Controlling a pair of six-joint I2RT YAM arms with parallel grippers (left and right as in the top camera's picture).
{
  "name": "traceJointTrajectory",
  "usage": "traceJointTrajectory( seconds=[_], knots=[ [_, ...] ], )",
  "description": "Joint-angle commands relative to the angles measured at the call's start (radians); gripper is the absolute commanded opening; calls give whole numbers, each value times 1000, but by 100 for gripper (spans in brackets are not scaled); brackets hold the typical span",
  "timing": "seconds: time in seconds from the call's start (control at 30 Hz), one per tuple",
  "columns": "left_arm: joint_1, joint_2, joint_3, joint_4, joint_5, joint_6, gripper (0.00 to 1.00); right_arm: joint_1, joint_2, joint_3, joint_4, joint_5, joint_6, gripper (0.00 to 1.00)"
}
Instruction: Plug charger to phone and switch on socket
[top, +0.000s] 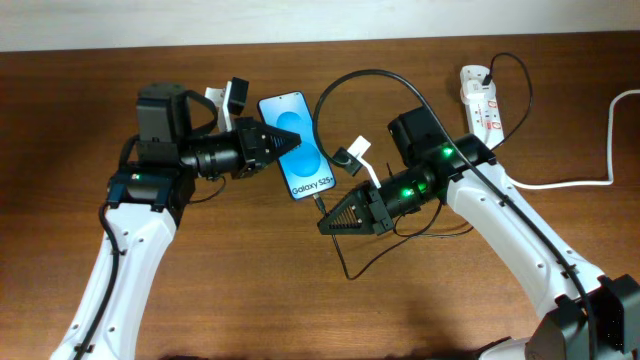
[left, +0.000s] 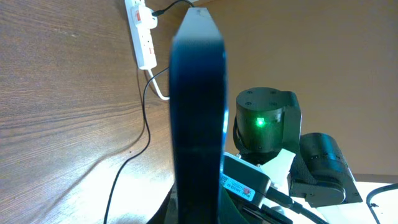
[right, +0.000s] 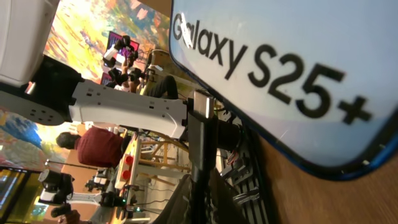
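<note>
The phone (top: 300, 146) lies on the table with its blue screen up and its black text line toward the near end. My left gripper (top: 291, 143) is shut on it from the left. In the left wrist view the phone (left: 199, 118) shows edge-on between the jaws. My right gripper (top: 323, 223) sits just below the phone's near end, shut on the charger's plug tip (right: 201, 118). That tip points up beside the phone (right: 280, 56) rim. The charger's thin black cable (top: 372, 73) arcs back toward the white socket (top: 480, 98) at the far right.
A thick white cord (top: 560, 184) runs from the socket toward the right table edge. The right arm (left: 267, 124) stands close behind the phone in the left wrist view. The socket (left: 142, 34) lies at the far side there. Loose black cable (top: 345, 262) trails below the right gripper.
</note>
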Motion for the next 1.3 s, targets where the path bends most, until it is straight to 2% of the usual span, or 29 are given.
traceJointTrajectory(
  seconds=[0.0, 0.2, 1.27],
  knots=[
    [0, -5, 10, 3, 9, 19, 0, 4, -21, 3, 2, -27, 32, 4],
    [0, -5, 10, 3, 12, 19, 0, 4, -21, 3, 3, 26, 118, 4],
    [0, -5, 10, 3, 11, 19, 0, 5, -21, 3, 52, -55, 117, 4]
  ],
)
